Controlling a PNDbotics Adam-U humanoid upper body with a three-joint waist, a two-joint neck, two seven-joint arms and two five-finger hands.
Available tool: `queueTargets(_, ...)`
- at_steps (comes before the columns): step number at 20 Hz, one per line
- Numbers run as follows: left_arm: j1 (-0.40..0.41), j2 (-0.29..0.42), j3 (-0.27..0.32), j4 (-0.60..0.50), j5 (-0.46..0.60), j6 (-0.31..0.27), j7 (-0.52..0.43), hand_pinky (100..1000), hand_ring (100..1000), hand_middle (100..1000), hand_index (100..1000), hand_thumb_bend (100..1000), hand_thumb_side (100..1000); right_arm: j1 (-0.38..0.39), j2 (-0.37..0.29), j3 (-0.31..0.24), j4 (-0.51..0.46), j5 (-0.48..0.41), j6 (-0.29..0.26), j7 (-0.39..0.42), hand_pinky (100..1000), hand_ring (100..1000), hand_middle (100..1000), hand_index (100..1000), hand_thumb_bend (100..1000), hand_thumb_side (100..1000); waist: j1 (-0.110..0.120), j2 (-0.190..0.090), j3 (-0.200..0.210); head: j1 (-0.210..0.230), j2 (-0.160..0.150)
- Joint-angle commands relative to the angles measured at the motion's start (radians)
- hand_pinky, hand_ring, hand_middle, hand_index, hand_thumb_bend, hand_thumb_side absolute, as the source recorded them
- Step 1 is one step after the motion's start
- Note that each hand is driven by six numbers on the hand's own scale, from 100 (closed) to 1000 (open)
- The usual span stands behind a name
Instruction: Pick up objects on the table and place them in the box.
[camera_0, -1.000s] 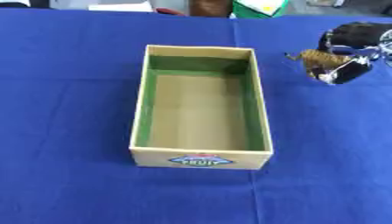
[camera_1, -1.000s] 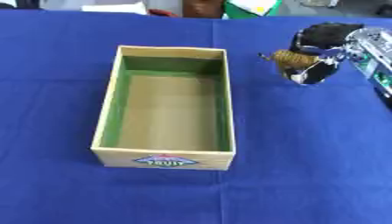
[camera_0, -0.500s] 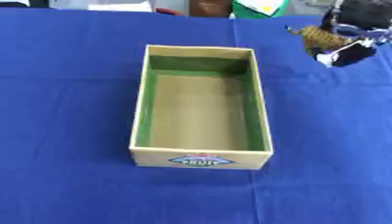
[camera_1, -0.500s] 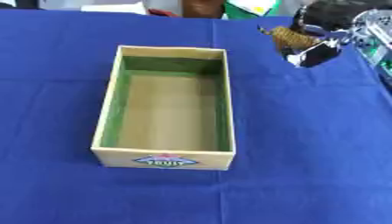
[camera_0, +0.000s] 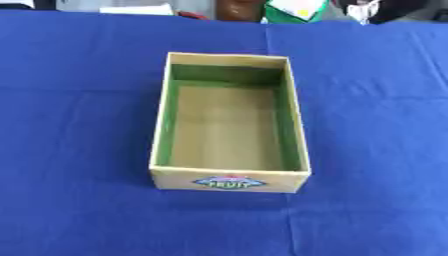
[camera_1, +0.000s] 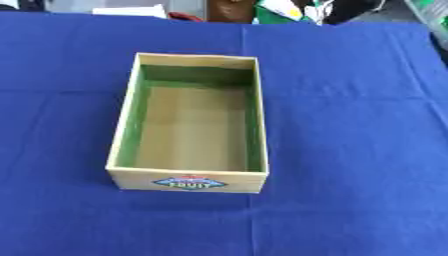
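An open box (camera_0: 229, 178) with green inner walls sits on the blue tablecloth (camera_0: 79, 125), apparently empty; the right robot hand shows partly at the top edge.

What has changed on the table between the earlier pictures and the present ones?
The right robot hand, which was at the far right of the cloth holding a small brownish thing, rose toward the upper right corner and is now only partly in view at the top edge. The box stayed put on the blue cloth, with nothing visible inside.

Black right hand (camera_0: 387, 9), pale silvery bits.
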Motion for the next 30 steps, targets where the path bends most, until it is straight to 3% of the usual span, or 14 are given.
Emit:
queueTargets(1, -0.005, 0.027, 0.005, -0.017, -0.004, -0.002, -0.004, 497, 546, 542, 707, 100, 480, -0.055, 0.002, 0.009, -0.028, -0.025, -0.008, 0.042, 771, 706, 444, 502, 100, 585, 0.002, -0.023, -0.003, 0.0, 0.008)
queueTargets(10, -0.005, 0.021, -0.001, -0.017, 0.002, -0.003, -0.011, 497, 547, 542, 708, 100, 473, -0.185, 0.139, 0.124, -0.021, -0.095, -0.022, 0.148, 769, 695, 444, 515, 100, 546, 0.002, -0.025, 0.005, -0.012, 0.008)
queueTargets(19, -0.008, 0.016, -0.005, -0.017, 0.007, -0.005, -0.015, 497, 548, 542, 707, 100, 471, -0.186, 0.211, 0.237, -0.013, -0.145, 0.02, 0.193, 758, 684, 447, 531, 100, 523, 0.001, -0.02, 0.016, -0.019, 0.009)
queueTargets(25, -0.008, 0.011, -0.008, -0.017, 0.01, -0.006, -0.019, 497, 549, 542, 707, 100, 472, -0.181, 0.278, 0.272, 0.027, -0.095, 0.09, 0.169, 756, 681, 444, 531, 100, 517, 0.004, -0.017, 0.021, -0.029, 0.011)
queueTargets(27, -0.009, 0.009, -0.009, -0.017, 0.01, -0.006, -0.02, 497, 549, 543, 707, 100, 471, -0.182, 0.299, 0.282, 0.044, -0.078, 0.096, 0.171, 754, 681, 444, 531, 100, 481, 0.004, -0.016, 0.022, -0.03, 0.012)
queueTargets(30, -0.011, 0.008, -0.01, -0.017, 0.011, -0.007, -0.022, 497, 549, 543, 706, 100, 472, -0.18, 0.328, 0.298, 0.079, -0.058, 0.087, 0.187, 754, 684, 450, 537, 100, 513, 0.004, -0.015, 0.025, -0.032, 0.011)
